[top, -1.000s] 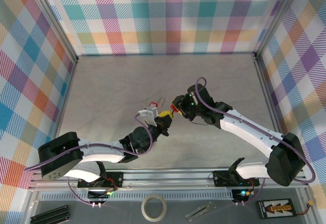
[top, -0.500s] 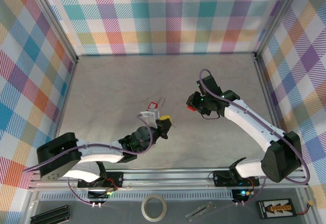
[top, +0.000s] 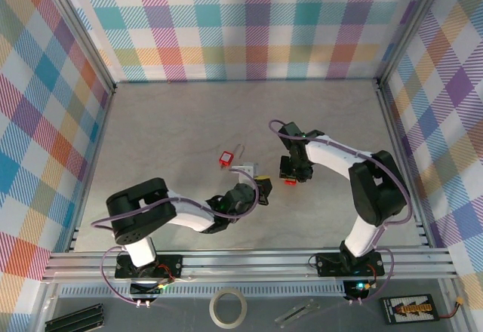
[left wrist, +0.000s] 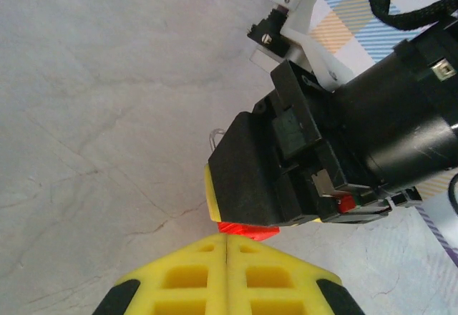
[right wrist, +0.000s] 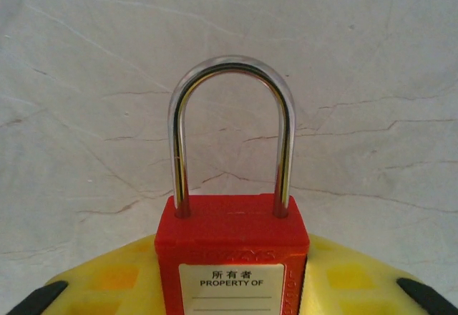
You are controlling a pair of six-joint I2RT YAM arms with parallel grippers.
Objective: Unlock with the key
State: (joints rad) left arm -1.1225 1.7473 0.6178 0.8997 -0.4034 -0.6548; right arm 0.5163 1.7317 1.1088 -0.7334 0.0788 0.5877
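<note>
Padlock (right wrist: 232,258): red body, label side toward the right wrist camera, clamped between the yellow pads of the right gripper (top: 290,172), around the middle of the table (top: 173,121). Its long axis runs along that gripper's fingers. The steel shackle (right wrist: 232,68) leads outward toward the tabletop, so the keyway end, by my reading, faces back into the palm. Left gripper (left wrist: 225,254): pads pressed flat together, no key visible between them. It points at the right gripper from the left, very close. A sliver of red shows just past its tips, source unclear. A second red padlock with a steel shackle (top: 225,158) lies on the table just beyond the left gripper. The left arm is nearer to it. Judgement: insertion needs the key blade lined up along the padlock's long axis, entering from the body end.
</note>
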